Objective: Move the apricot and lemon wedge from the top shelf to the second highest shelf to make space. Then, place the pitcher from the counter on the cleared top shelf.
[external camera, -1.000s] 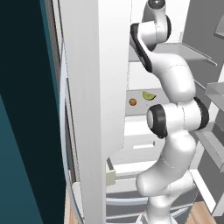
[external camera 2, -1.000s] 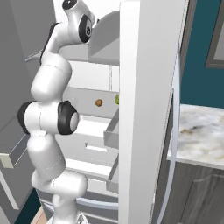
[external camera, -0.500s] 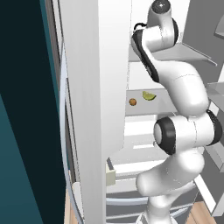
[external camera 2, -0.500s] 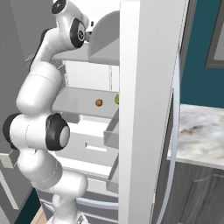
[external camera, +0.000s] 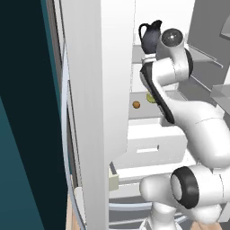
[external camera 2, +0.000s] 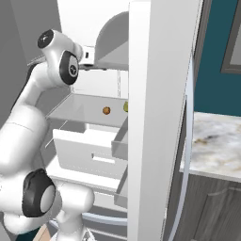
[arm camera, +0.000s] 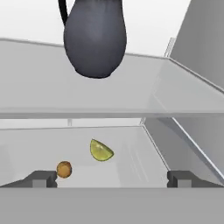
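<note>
On the second shelf you see the apricot (arm camera: 64,169) just left of the lemon wedge (arm camera: 101,150), both lying beyond your gripper (arm camera: 111,178), whose jaws stand wide apart and empty. Above them, the pitcher (arm camera: 95,36) stands upright on the top shelf (arm camera: 39,81), clear of the fingers.

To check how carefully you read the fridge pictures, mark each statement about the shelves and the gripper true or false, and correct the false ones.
1. The pitcher stands on the top shelf. True.
2. The apricot lies on the same shelf as the pitcher. False: it lies one shelf below.
3. The lemon wedge lies apart from the apricot. True.
4. The gripper is shut on the pitcher. False: it is open and holds nothing.
</note>
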Controlling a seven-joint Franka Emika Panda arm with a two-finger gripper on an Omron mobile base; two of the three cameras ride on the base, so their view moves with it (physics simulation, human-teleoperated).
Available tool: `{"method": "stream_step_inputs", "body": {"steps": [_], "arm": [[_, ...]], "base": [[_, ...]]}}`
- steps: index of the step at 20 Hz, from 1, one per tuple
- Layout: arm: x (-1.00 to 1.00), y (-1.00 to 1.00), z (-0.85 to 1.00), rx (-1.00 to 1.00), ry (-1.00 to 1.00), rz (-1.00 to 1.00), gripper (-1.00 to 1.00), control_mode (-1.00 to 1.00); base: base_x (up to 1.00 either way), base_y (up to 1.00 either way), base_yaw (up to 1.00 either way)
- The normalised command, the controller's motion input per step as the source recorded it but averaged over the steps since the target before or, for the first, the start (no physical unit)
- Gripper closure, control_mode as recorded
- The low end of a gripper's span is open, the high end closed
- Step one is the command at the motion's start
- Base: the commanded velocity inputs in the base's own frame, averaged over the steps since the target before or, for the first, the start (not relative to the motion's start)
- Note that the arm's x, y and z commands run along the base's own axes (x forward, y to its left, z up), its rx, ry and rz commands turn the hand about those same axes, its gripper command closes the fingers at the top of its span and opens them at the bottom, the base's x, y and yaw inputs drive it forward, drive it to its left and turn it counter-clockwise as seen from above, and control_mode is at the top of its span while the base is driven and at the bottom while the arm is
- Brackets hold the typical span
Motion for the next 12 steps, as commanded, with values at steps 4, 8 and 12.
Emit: {"method": "stream_step_inputs", "body": {"steps": [4,8,12], "arm": [[-1.0,0.08,-1.0,0.0,0.01,0.04,-1.0,-1.0],[-0.94,0.03,-0.85,0.0,0.08,0.1,-1.0,-1.0],[-0.71,0.17,-0.78,0.0,0.14,0.15,-1.0,-1.0]], "base": [[0.0,0.0,0.0],[0.0,0.0,0.0],[0.0,0.0,0.0]]}}
